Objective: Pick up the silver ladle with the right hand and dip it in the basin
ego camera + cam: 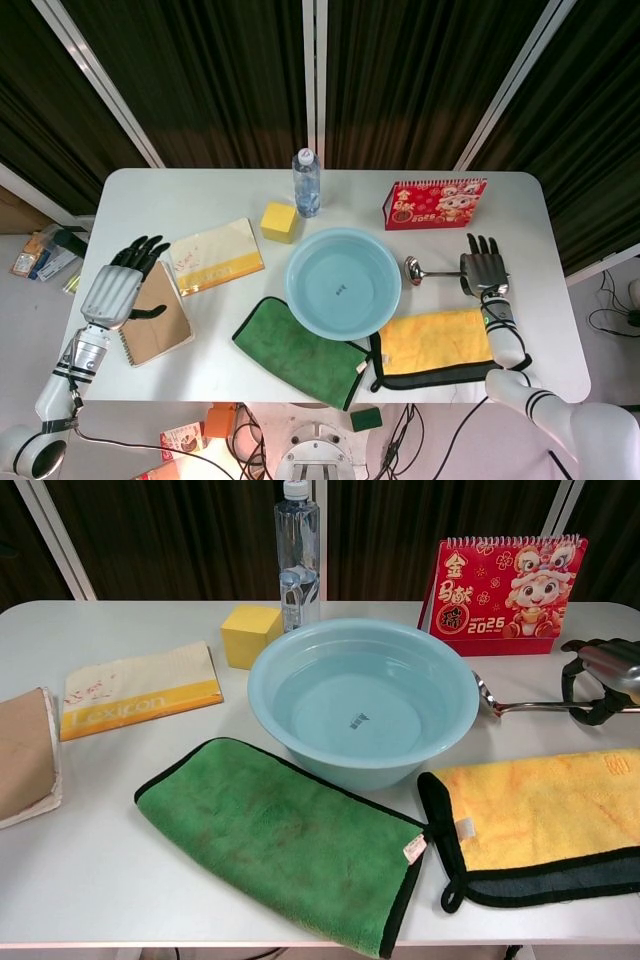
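The silver ladle (430, 271) lies on the white table just right of the light blue basin (296, 268), its bowl toward the basin and its handle (525, 707) running right. My right hand (484, 272) is over the far end of the handle; in the chest view the right hand (600, 675) has its thumb and a finger curled into a ring around the handle. The ladle still rests on the table. The basin (330, 765) holds a little clear water. My left hand (118, 285) hovers at the table's left edge, fingers spread, holding nothing.
A red calendar (510, 590) stands behind the ladle. A yellow cloth (545, 810) lies in front of it and a green cloth (280, 840) before the basin. A water bottle (298, 550), yellow block (249, 635), booklet (135, 688) and brown notebook (160, 320) sit left.
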Motion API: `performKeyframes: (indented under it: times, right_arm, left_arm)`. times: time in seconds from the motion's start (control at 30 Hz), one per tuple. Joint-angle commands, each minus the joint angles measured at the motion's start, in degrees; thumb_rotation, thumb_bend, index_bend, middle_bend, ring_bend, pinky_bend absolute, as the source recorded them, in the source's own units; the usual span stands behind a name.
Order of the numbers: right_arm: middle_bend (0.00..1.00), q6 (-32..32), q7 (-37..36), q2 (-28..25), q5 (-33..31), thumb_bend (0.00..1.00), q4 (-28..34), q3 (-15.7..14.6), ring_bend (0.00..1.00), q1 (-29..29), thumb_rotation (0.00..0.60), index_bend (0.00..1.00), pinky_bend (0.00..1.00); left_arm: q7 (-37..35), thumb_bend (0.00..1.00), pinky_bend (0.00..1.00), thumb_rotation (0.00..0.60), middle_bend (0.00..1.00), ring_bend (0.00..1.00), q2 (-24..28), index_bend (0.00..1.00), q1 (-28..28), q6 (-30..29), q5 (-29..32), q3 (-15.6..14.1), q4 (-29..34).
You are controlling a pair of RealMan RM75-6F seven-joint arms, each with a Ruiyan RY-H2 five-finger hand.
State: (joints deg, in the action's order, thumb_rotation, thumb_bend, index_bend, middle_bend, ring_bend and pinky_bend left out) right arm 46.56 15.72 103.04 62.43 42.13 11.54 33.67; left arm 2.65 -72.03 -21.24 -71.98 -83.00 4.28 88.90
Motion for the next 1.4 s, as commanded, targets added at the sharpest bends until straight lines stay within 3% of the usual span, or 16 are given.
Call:
performKeyframes:
  times: [0.03,1.4]
  right_arm:
    - [0.00,-0.07,0.11,0.07,0.08,0.43,-0.15,-0.02,0.00,-0.01,0.600,0.52,0.00]
    - [0.00,0.78,-0.01,2.13,2.84,0.43,-3.13,-0.65,0.00,-0.99,0.600,0.43,0.00]
  left_arm:
    - [0.18,0.10,0.19,0.600,0.06,0.04,0.02,0.11,-0.03,0.17,0.24,0.03,0.08]
    - [0.48,0.10,0.19,0.600,0.05,0.04,0.11,0.12,-0.55,2.09,1.24,-0.28,-0.14]
